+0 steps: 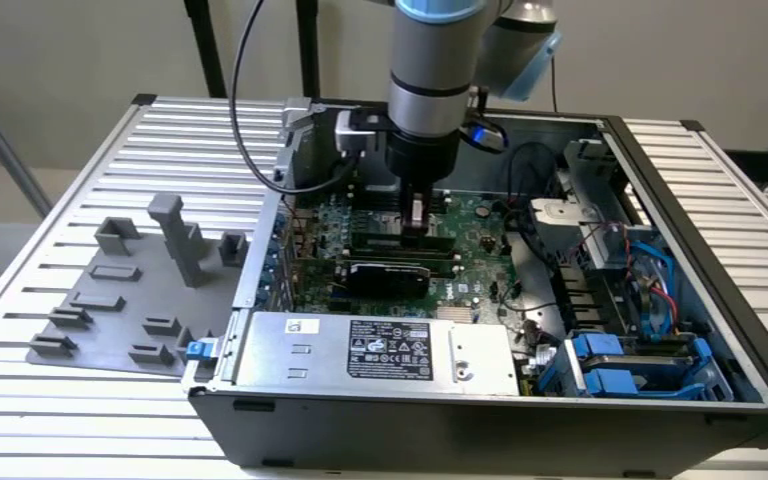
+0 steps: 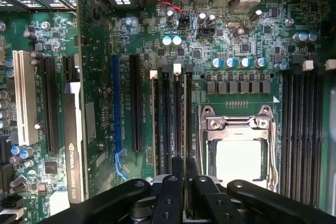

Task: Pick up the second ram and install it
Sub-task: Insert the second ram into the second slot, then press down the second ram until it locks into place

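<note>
One arm works inside the open computer case (image 1: 704, 400), which stands on the slatted worktop (image 1: 37, 260). The hand (image 1: 418, 222) is lowered over the motherboard (image 1: 471, 230), at the memory slots to the left of the processor socket (image 2: 239, 153).

Status of the task: the pick-up step appears complete. In the wrist view the fingers (image 2: 169, 200) are nearly closed on the top edge of a thin upright board, judged to be the second ram (image 2: 178, 129). This stick runs away from the hand along one of the slots and stands in line with it. The neighbouring slot seems to be occupied as well, but this cannot be confirmed. The grey holder tray (image 1: 131, 300) at the exterior view's left carries no stick.

Remaining work: the pictures do not show whether the stick is fully seated. The white latch (image 2: 177, 68) at the far end of the slot is visible, yet its position, locked or released, cannot be read. Insertion is therefore judged as in progress, not finished.

Position relative to the hand: the stick is directly between the fingers, in contact with them, extending below the hand toward the slot.
</note>
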Controlling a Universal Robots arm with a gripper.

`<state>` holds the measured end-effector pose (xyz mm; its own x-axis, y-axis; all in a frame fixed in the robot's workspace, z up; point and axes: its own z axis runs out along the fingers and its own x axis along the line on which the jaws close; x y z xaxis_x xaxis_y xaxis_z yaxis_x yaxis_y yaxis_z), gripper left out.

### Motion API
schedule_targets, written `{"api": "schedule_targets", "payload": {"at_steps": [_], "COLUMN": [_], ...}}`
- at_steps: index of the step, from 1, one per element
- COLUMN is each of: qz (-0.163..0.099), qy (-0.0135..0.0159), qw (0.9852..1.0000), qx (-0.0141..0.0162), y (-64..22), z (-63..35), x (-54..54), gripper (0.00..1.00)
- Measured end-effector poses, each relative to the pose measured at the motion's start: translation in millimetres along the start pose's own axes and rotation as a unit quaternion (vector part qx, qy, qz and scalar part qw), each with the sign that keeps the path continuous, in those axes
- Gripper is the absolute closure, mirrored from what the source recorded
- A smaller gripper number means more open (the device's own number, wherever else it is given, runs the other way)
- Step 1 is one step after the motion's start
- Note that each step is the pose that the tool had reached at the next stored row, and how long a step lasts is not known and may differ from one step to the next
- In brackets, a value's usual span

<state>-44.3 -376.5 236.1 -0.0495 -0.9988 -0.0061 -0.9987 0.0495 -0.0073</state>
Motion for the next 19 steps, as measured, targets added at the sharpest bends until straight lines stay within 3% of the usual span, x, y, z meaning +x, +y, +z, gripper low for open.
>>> {"api": "schedule_targets", "payload": {"at_steps": [11, 19], "qz": [0.0, 0.0], "qy": [0.0006, 0.0029], "qw": [1.0, 1.0], "qx": [-0.0004, -0.0003], "y": [-0.9, -0.8], "z": [4.3, 7.8], "x": [1.2, 1.2], "gripper": [1.0, 1.0]}}
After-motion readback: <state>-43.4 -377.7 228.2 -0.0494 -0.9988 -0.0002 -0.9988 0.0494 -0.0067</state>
